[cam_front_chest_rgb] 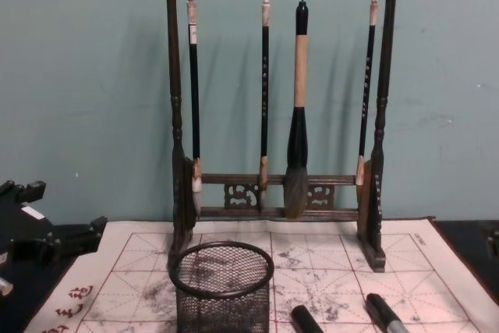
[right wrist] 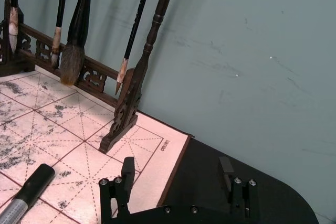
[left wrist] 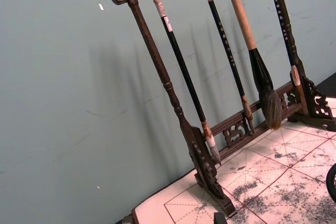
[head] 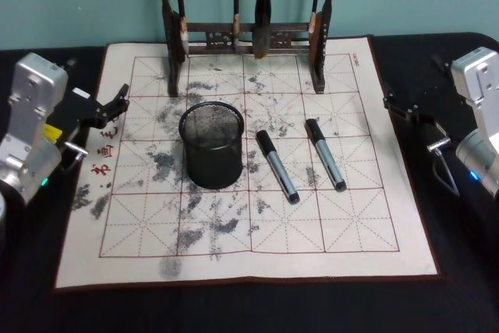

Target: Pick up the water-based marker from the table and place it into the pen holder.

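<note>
On the mat [head: 351, 249], a marker [head: 277, 166] lies just right of the pen holder [head: 211, 144], a second marker [head: 325, 154] beside it — pickup not begun; right claw [head: 392, 104], spread wide, must descend over one; left claw [head: 117, 103] wide, parked

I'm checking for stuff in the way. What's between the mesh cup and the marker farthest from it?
The other marker lies between the pen holder and the far marker, touching neither; the head view shows it.
</note>
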